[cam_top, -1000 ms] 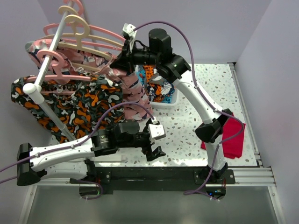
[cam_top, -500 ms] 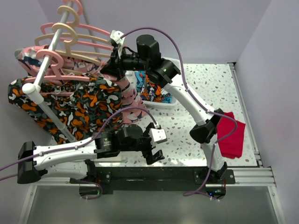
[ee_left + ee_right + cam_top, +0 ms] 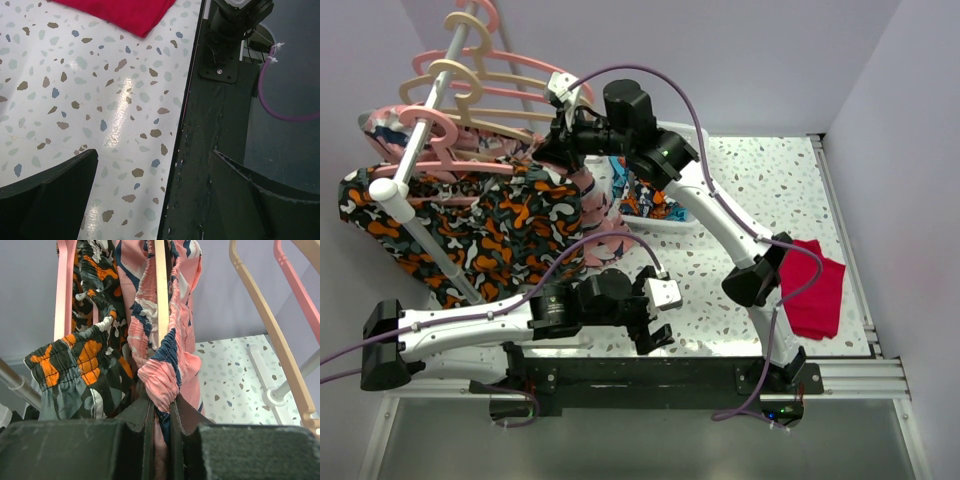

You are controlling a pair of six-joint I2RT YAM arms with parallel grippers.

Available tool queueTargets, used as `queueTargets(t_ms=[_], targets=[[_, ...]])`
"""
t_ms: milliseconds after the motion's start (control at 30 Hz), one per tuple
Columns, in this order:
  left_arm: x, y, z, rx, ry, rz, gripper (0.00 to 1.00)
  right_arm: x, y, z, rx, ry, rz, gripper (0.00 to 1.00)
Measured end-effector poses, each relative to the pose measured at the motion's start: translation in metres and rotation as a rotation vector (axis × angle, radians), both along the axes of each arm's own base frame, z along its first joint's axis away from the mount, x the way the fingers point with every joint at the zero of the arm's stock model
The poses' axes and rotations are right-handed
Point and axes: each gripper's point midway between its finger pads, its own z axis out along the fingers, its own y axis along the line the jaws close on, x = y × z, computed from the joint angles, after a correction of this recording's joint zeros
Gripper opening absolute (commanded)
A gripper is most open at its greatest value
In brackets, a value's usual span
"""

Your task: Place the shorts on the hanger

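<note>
The salmon-pink shorts [image 3: 597, 215] with navy print hang from my right gripper [image 3: 550, 140], raised beside the clothes rail. In the right wrist view the gripper [image 3: 162, 405] is shut on the gathered waistband of the shorts [image 3: 165, 372]. The beige hanger [image 3: 161, 290] has one arm running up inside that waistband. From above, the hanger [image 3: 500, 117] is a tan arm leading from the rail to the gripper. My left gripper [image 3: 655, 335] is low at the table's near edge, open and holding nothing [image 3: 152, 155].
A black-orange-white garment [image 3: 470, 220] and pink hangers [image 3: 430, 125] hang on the slanted white rail [image 3: 420, 140]. A second beige hanger [image 3: 265, 325] hangs to the right. A white basket [image 3: 670, 228] of clothes sits mid-table. A red cloth [image 3: 810, 290] lies at the right.
My right gripper has carried the shorts leftward, closer to the rail and its hangers. The left gripper has edged slightly toward the near edge and stayed open.
</note>
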Motion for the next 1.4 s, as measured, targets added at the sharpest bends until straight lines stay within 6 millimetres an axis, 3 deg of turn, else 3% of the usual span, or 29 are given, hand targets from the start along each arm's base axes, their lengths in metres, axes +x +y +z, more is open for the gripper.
queueTargets(t_ms=[567, 633, 733, 767, 867, 1167, 1267, 1400], targets=[[0.000, -0.003, -0.001, -0.002, -0.001, -0.002, 0.97, -0.004, 0.010, -0.010, -0.030, -0.026, 0.001, 0.01], [0.000, -0.004, -0.002, -0.001, 0.000, -0.002, 0.97, -0.003, 0.010, -0.011, -0.032, -0.030, -0.006, 0.08], [0.000, -0.004, -0.003, 0.002, 0.001, -0.004, 0.98, -0.002, 0.010, -0.011, -0.034, -0.036, -0.015, 0.28], [-0.001, -0.004, -0.003, 0.002, 0.001, -0.005, 0.98, -0.001, 0.010, -0.011, -0.034, -0.038, -0.019, 0.42], [0.000, -0.004, -0.003, 0.002, 0.000, -0.005, 0.99, 0.002, 0.010, -0.007, -0.023, -0.053, -0.035, 0.63], [0.007, -0.004, -0.002, -0.002, -0.020, 0.036, 1.00, 0.005, -0.002, -0.006, -0.038, -0.058, -0.095, 0.91], [0.013, -0.005, 0.001, -0.014, -0.024, 0.075, 1.00, 0.004, -0.015, 0.005, -0.032, -0.065, -0.138, 0.98], [0.025, -0.002, 0.003, -0.021, -0.039, 0.152, 1.00, -0.003, -0.042, 0.031, -0.005, -0.070, -0.218, 0.99]])
